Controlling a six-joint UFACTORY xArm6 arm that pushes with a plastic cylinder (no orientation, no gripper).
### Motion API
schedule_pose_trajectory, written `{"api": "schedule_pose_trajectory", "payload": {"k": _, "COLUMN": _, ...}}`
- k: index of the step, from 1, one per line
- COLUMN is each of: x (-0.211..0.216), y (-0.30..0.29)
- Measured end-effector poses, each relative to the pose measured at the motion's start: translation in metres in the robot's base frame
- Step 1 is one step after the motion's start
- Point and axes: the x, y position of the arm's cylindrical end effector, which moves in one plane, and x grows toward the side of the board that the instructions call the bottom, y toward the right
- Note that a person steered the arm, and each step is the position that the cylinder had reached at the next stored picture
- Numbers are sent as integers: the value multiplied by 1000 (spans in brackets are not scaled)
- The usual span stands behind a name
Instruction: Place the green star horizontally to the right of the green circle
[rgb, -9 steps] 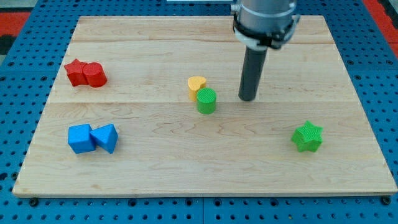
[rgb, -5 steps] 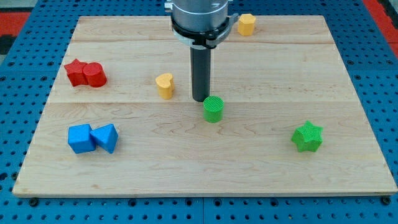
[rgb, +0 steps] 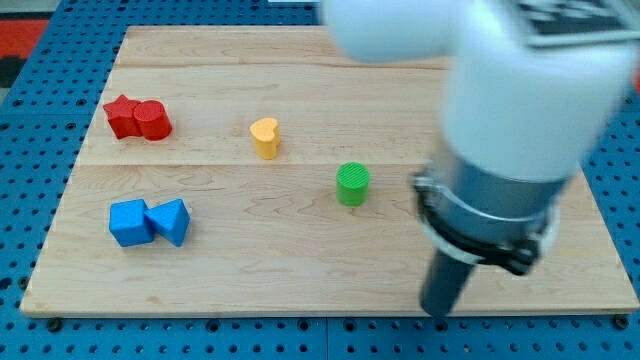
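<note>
The green circle (rgb: 352, 184) stands near the middle of the wooden board (rgb: 300, 270). The green star does not show; the arm's big white and grey body (rgb: 510, 130) covers the right part of the board where it stood earlier. My tip (rgb: 440, 311) is at the board's bottom edge, right of and well below the green circle, apart from it.
A yellow heart block (rgb: 265, 137) stands up-left of the green circle. A red star (rgb: 121, 115) and red cylinder (rgb: 153, 120) touch at the left. A blue cube (rgb: 129, 222) and blue triangular block (rgb: 170, 220) touch at bottom left.
The tip pushed the yellow heart left and the green circle slightly right and down, then swung to the board's bottom right. The arm now hides the green star and the yellow block at the top.
</note>
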Motion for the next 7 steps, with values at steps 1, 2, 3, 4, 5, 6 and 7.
{"api": "schedule_pose_trajectory", "payload": {"k": 1, "x": -5, "y": 32}}
{"api": "schedule_pose_trajectory", "payload": {"k": 2, "x": -36, "y": 82}}
{"api": "schedule_pose_trajectory", "payload": {"k": 3, "x": -103, "y": 42}}
{"api": "schedule_pose_trajectory", "payload": {"k": 4, "x": -115, "y": 46}}
{"api": "schedule_pose_trajectory", "payload": {"k": 5, "x": -87, "y": 62}}
{"api": "schedule_pose_trajectory", "payload": {"k": 6, "x": -111, "y": 93}}
{"api": "schedule_pose_trajectory", "payload": {"k": 7, "x": -130, "y": 82}}
